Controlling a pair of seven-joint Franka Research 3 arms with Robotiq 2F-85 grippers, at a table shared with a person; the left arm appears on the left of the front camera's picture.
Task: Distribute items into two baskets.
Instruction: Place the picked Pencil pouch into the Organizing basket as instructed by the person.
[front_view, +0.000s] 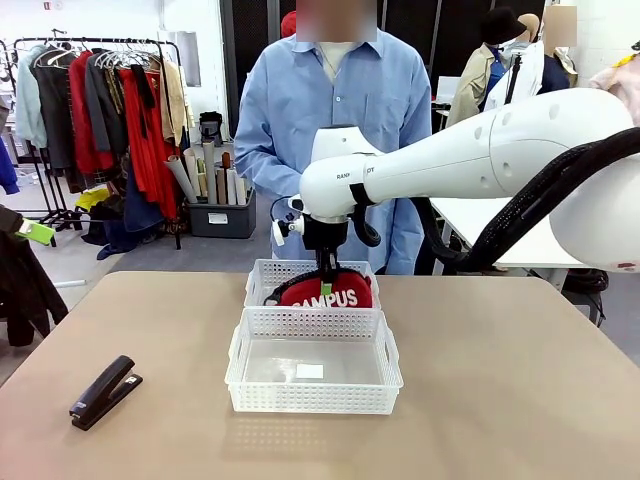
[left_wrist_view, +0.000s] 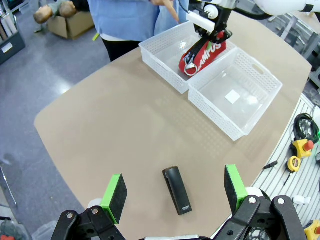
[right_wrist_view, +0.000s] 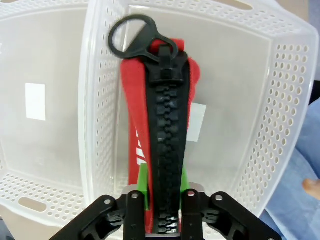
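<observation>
The red pouch (front_view: 325, 292) with white "CAMPUS" lettering stands on edge inside the far white basket (front_view: 262, 275). My right gripper (front_view: 322, 252) reaches down from above, its green pads pressed to both sides of the pouch's black zip (right_wrist_view: 165, 125). In the right wrist view the right gripper (right_wrist_view: 162, 180) holds the pouch's near end, and the ring pull lies at the far end. The near, larger basket (front_view: 314, 318) holds no item. The black stapler (front_view: 104, 391) lies on the table at front left. My left gripper (left_wrist_view: 172, 189) hovers open off past the table's left edge.
A person in a blue shirt (front_view: 335, 110) stands at the table's far edge behind the baskets. Both baskets (left_wrist_view: 260, 67) touch each other mid-table. Bare tabletop (front_view: 520, 400) lies to the right and front. Tools lie off the table's edge (left_wrist_view: 300, 150).
</observation>
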